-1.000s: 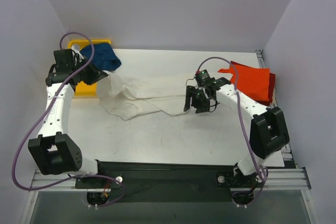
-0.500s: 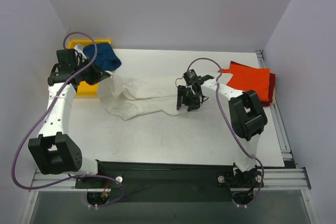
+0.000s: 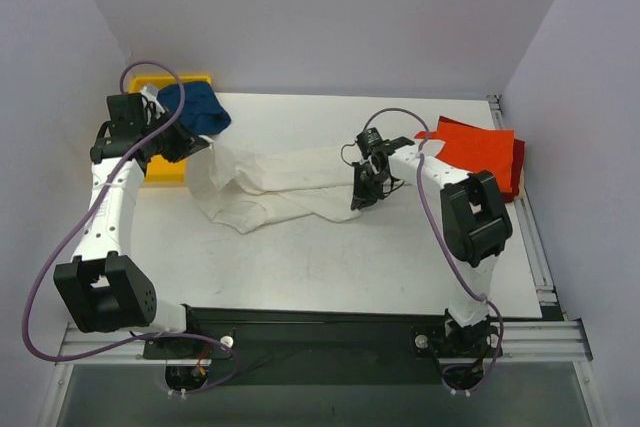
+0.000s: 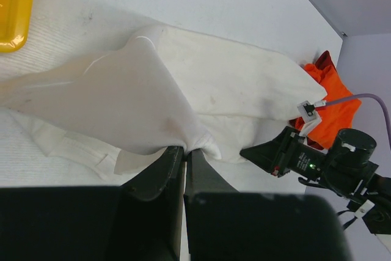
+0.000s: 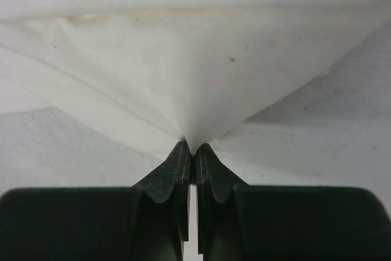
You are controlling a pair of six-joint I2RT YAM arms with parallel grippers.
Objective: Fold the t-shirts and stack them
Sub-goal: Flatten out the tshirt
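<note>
Presently, the white shirt (image 3: 270,182) is stretched across the table (image 3: 330,257), held at both ends. The left gripper (image 4: 184,150) is pinched tight on a peak of its cloth near the bin (image 4: 12,10), and the fabric is tented up toward the jaws. The right gripper (image 5: 191,148) is closed on the opposite edge, with creases fanning out from the pinch. The blue shirt (image 3: 198,109) is draped at the bin just behind the left gripper. The orange shirts (image 3: 480,152) are piled at the table's right edge, apart from the white shirt. Only a small bite of thin cloth appears to be held on each side, so an edge could slip free if the ends are drawn apart too hard. The white shirt is bunched and twisted in the middle, so a crooked fold could result unless it is first spread flat. The blue shirt might also be dragged along if it is brushed by the left gripper.
</note>
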